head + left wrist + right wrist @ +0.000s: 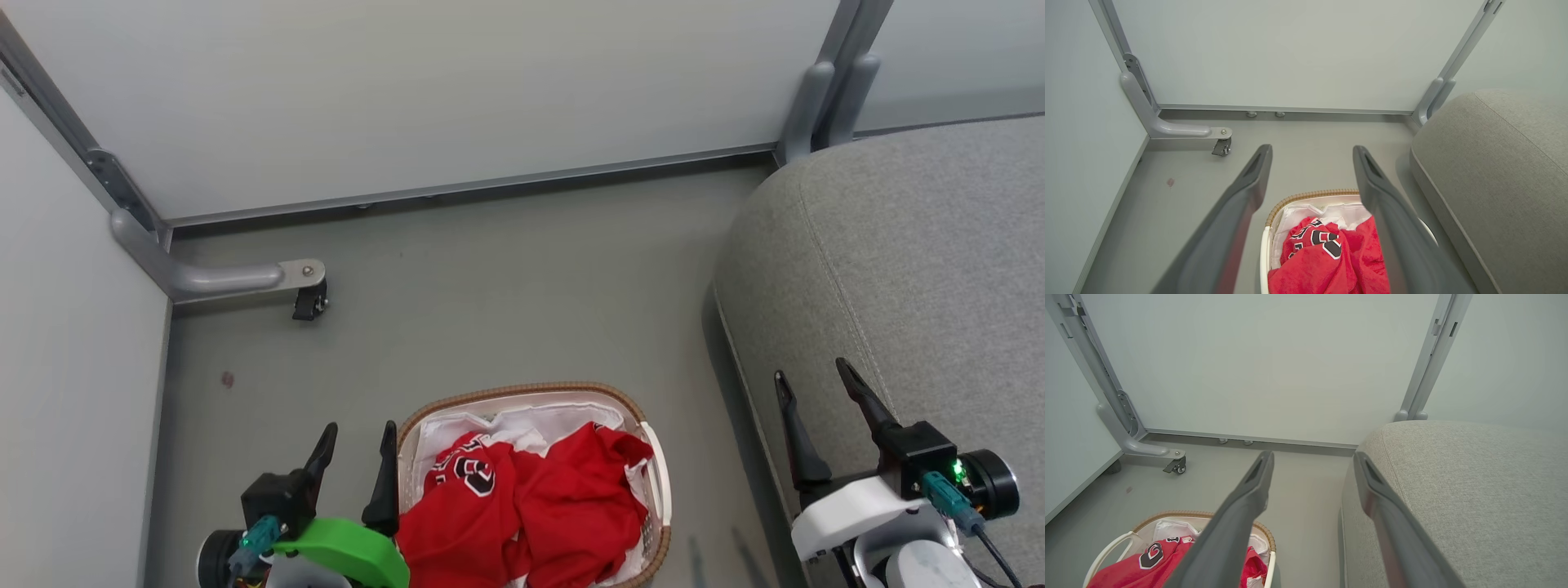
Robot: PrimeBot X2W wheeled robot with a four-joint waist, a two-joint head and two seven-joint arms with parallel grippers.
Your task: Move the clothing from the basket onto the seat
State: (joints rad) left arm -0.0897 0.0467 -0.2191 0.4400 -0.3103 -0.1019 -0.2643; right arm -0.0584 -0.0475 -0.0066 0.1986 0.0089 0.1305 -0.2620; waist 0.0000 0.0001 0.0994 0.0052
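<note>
The red clothing [539,502] lies crumpled in the basket [522,392] on the floor, black-and-white lettering facing up, white liner cloth behind it. In the left wrist view the clothing [1327,261] shows between my fingers, inside the basket [1310,195]. My left gripper [359,437] hovers open just left of the basket, holding nothing. My right gripper [812,380] stands open and empty over the left edge of the grey seat [906,269]. The right wrist view shows the seat [1466,490] at right and the basket [1167,515] with clothing [1131,567] at lower left.
Pale partition panels [424,90] close off the back and left. A grey panel foot with a caster [309,304] juts onto the floor at the left. Bare grey floor [506,302] lies between basket, panels and seat.
</note>
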